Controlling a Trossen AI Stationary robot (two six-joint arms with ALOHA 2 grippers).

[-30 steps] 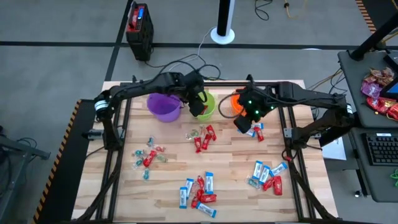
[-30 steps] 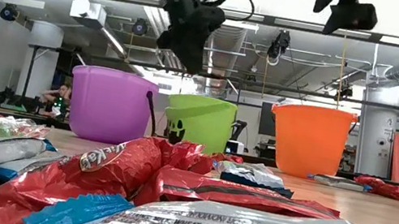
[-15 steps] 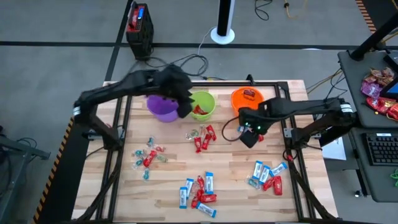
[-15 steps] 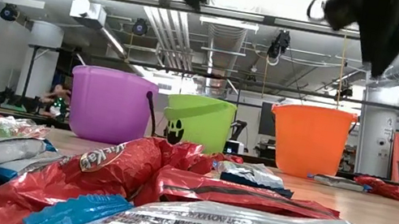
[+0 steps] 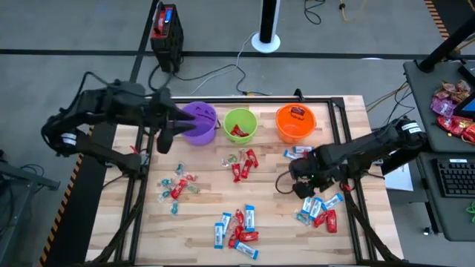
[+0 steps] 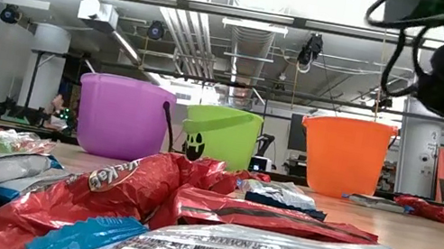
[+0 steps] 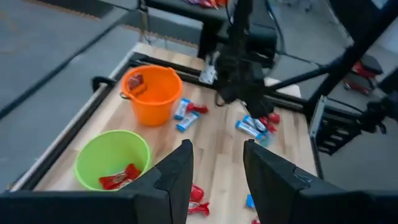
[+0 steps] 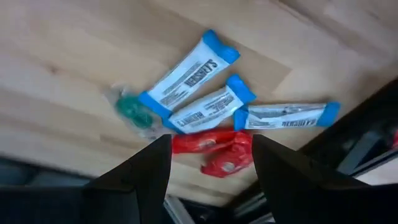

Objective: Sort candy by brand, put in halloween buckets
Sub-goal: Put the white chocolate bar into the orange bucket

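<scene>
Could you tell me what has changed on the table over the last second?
The left gripper pulled back from above the green bucket to the table's left edge beside the purple bucket, fingers empty. The right gripper, open, swung from the orange bucket down over the candy near the right front corner. Buckets and candy piles stayed put.

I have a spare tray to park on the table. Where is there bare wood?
Bare wood lies along the table's left edge below the purple bucket, and in the middle strip between the left candy cluster and the right pile. The bottom centre is crowded.
</scene>
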